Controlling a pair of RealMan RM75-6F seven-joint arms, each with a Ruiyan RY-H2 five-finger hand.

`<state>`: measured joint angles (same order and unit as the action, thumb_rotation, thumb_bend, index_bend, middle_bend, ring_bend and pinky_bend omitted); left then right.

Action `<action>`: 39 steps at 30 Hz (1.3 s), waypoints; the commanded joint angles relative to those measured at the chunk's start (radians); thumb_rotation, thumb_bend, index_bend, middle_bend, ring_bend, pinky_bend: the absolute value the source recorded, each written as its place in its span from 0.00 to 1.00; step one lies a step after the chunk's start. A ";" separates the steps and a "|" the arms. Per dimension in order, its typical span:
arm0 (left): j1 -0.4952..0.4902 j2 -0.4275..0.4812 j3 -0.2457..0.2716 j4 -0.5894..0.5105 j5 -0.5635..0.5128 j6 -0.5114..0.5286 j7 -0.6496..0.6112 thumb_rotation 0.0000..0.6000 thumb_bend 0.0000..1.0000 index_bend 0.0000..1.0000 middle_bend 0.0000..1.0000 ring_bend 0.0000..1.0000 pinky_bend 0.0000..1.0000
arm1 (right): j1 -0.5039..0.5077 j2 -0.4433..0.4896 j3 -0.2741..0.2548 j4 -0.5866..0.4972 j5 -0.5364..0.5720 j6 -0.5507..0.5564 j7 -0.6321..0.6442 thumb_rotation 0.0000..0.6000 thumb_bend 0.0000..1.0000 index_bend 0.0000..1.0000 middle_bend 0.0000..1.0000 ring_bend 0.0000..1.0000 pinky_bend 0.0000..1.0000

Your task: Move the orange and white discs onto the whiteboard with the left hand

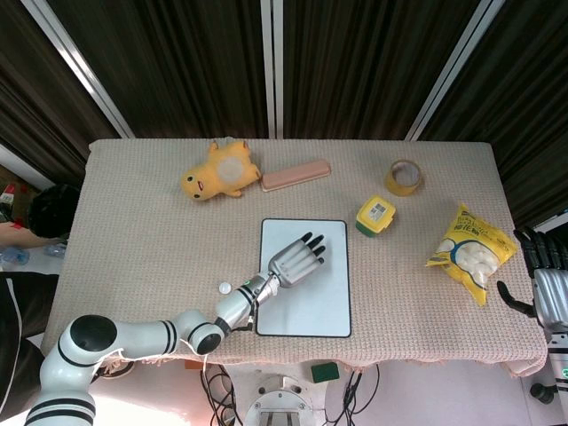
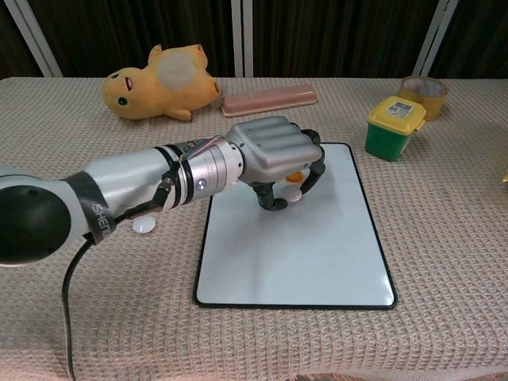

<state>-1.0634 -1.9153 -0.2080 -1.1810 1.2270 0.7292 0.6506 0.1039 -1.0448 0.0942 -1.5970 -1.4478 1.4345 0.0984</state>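
The whiteboard (image 1: 306,302) (image 2: 302,254) lies flat near the table's front edge. My left hand (image 1: 297,260) (image 2: 274,151) hovers low over its far half, palm down and fingers curled. It pinches a white disc (image 2: 292,193) between thumb and fingers, just above or touching the board. Under the fingers an orange disc (image 2: 295,175) rests on the board, partly hidden. A second white disc (image 1: 225,287) (image 2: 144,225) sits on the cloth left of the board, beside my forearm. My right hand (image 1: 543,284) hangs off the table's right edge, fingers spread and holding nothing.
A yellow plush toy (image 1: 220,173) (image 2: 159,83) and a pink case (image 1: 295,174) (image 2: 268,100) lie behind the board. A green jar with a yellow lid (image 1: 375,216) (image 2: 394,125), a tape roll (image 1: 405,177) (image 2: 422,91) and a snack bag (image 1: 470,251) are to the right.
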 commanded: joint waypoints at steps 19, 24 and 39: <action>-0.007 0.046 0.036 -0.067 -0.030 0.028 -0.003 1.00 0.27 0.26 0.20 0.09 0.18 | -0.004 0.007 0.001 -0.011 -0.009 0.012 -0.003 1.00 0.31 0.00 0.00 0.00 0.00; 0.040 0.136 0.047 -0.212 -0.037 0.103 0.014 1.00 0.26 0.28 0.19 0.09 0.18 | -0.004 0.009 0.001 -0.015 -0.014 0.016 -0.005 1.00 0.32 0.00 0.00 0.00 0.00; 0.321 0.472 0.281 -0.516 0.053 0.305 -0.156 0.98 0.24 0.33 0.19 0.09 0.18 | 0.011 -0.011 -0.011 -0.016 -0.036 -0.005 -0.025 1.00 0.31 0.00 0.00 0.00 0.00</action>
<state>-0.7840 -1.4794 0.0361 -1.6818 1.2414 0.9937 0.5339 0.1145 -1.0554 0.0832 -1.6124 -1.4837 1.4299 0.0737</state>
